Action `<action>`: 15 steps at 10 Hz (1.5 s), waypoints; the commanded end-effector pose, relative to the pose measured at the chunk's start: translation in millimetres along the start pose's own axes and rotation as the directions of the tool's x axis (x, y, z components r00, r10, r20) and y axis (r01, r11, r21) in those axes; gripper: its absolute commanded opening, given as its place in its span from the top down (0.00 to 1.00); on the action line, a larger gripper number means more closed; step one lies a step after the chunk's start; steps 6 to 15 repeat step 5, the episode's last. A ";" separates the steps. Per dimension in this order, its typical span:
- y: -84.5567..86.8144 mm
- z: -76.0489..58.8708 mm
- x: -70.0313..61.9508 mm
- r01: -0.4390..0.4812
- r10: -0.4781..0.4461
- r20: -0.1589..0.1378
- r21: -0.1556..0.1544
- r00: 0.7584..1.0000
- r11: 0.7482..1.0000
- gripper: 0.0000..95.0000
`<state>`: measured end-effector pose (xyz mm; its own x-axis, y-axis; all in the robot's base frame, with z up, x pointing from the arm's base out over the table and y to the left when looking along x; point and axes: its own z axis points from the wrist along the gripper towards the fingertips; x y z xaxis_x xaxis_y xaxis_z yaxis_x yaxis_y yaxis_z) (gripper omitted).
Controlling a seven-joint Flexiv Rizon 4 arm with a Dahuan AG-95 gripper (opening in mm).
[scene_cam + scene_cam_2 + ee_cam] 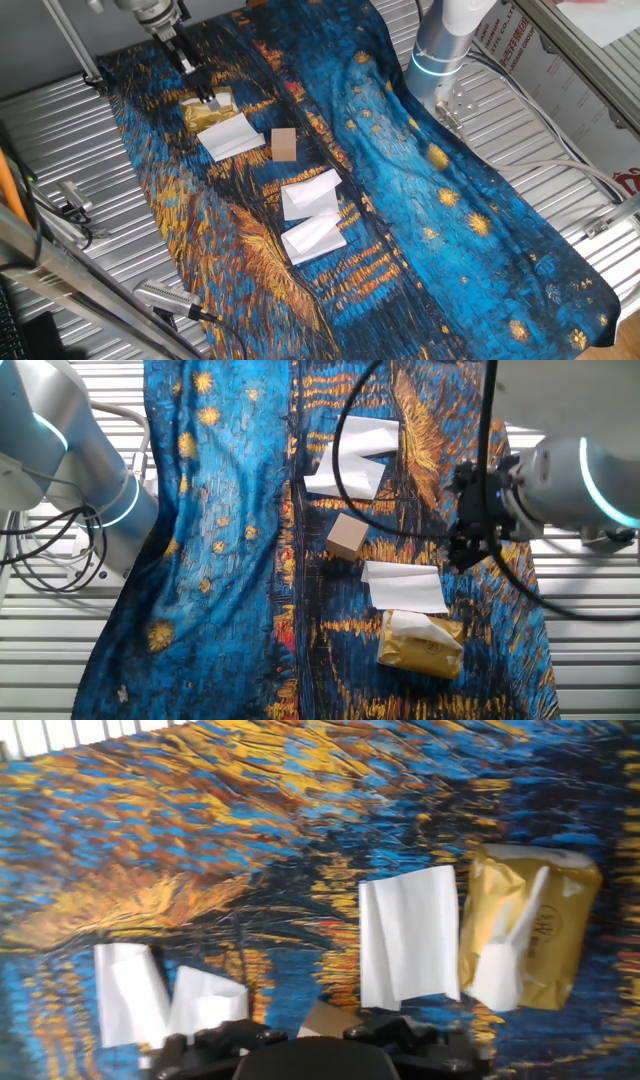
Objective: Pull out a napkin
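claw (207, 98) high, off to the side of gold packet (205, 111), grip state unclear | napkin (231, 137) flat just nearer, touching packet | long axis parallel to packet

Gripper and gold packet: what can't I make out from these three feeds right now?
- Gripper: whether the jaws are open or shut. One fixed view shows it too small; in the other, cables and the dark wrist hide it.
- Hand view: fingers cut off by the bottom edge.
- Wooden block: mostly hidden behind the hand there.
- Gold packet: how much tissue remains inside; the wrapper hides it. The napkin lies beside it.
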<state>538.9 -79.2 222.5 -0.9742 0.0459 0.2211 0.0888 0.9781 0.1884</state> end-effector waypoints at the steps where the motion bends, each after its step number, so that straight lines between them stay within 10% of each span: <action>1: -0.8 0.2 0.0 0.032 -0.031 -0.012 0.050 0.999 0.998 0.00; 5: -0.8 0.3 0.0 0.077 -0.073 -0.075 0.049 0.995 0.996 0.00; 15: -0.8 0.3 0.0 0.077 -0.073 -0.075 0.049 0.995 0.996 0.00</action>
